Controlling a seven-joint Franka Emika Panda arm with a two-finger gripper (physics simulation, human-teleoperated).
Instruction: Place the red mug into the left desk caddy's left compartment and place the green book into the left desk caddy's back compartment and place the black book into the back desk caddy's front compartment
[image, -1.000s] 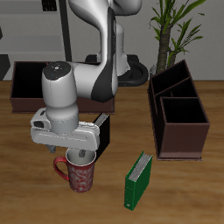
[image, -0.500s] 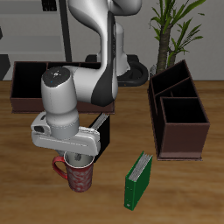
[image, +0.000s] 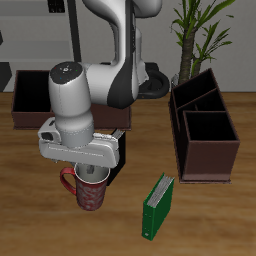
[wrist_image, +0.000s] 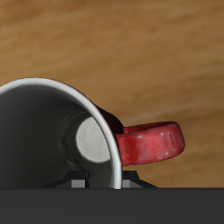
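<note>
Red mug (image: 88, 190) hangs upright under my gripper (image: 92, 178), mouth up; from my wrist I see one finger (wrist_image: 90, 140) pressed on the inside of its white rim and the handle (wrist_image: 150, 143) sticking out sideways. Just behind my hand the black book (image: 118, 152) stands upright, the green book (image: 157, 205) stands on end off to one side, and the left desk caddy (image: 205, 130) is well beyond that. My gripper is closed narrow on the mug's wall.
</note>
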